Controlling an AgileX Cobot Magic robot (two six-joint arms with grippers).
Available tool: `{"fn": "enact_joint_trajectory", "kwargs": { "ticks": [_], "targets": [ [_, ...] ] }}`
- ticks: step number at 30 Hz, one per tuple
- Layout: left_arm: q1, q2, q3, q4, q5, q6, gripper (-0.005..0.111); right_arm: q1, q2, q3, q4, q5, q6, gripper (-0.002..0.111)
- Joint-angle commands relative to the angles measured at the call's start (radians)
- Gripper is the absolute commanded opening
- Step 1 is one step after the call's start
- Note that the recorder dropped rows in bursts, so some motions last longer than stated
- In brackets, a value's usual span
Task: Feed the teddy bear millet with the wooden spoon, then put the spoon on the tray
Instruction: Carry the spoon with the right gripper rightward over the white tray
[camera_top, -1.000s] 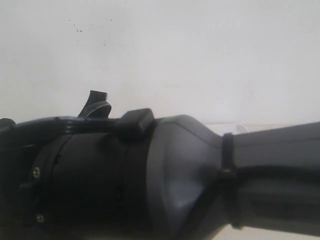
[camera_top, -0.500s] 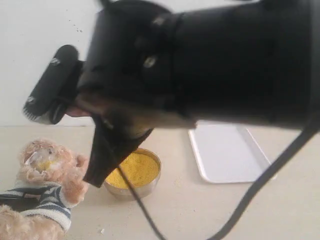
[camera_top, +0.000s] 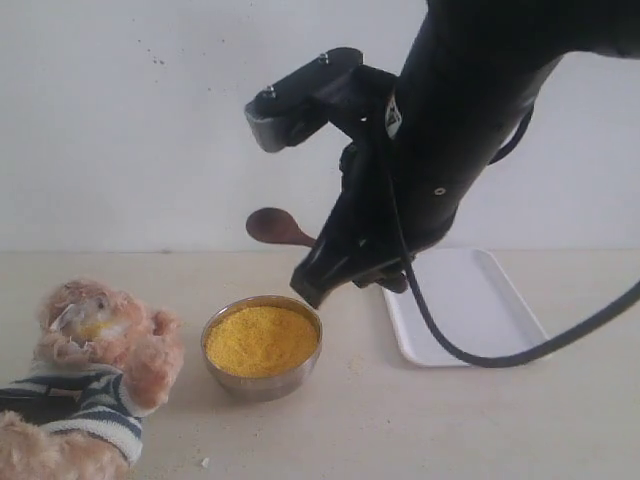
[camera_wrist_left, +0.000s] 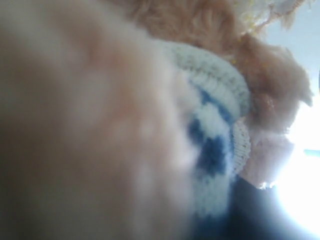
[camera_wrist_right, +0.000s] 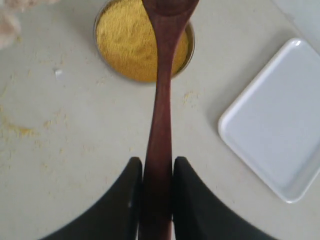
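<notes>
Spoon hangs in the air, clamped by its handle between the 2 fingers of the right gripper, which press on it from both sides. Its oval end points away from the gripper. In the exterior view that end sits higher than the steel bowl, over its far rim. In the right wrist view it overlaps the millet.

The bowl stands on the table, filled with a yellow mound. Loose grains lie scattered on the table around it. The tray lies flat to the right of the bowl, near it but not touching.

The bear is at the left, just beside the bowl, with 1 paw close to its wall. A yellow patch shows on its muzzle.

The left wrist view is filled by blurred fur and striped shirt pressed close to the lens. I cannot tell whether the left gripper's jaws are apart or together. A dark band across the shirt in the exterior view may be part of that gripper.
</notes>
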Motion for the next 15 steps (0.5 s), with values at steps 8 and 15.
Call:
{"fn": "enact_joint_trajectory", "kwargs": {
  "ticks": [8, 15],
  "targets": [
    [-0.002, -0.004, 0.003, -0.023, 0.035, 0.018, 0.004, -0.194, -0.039, 0.001, 0.020, 0.080, -0.024, 0.000],
    [-0.002, -0.004, 0.001, -0.036, 0.035, 0.018, 0.004, -0.414, -0.037, 0.001, 0.305, 0.160, -0.218, 0.000]
  ]
}}
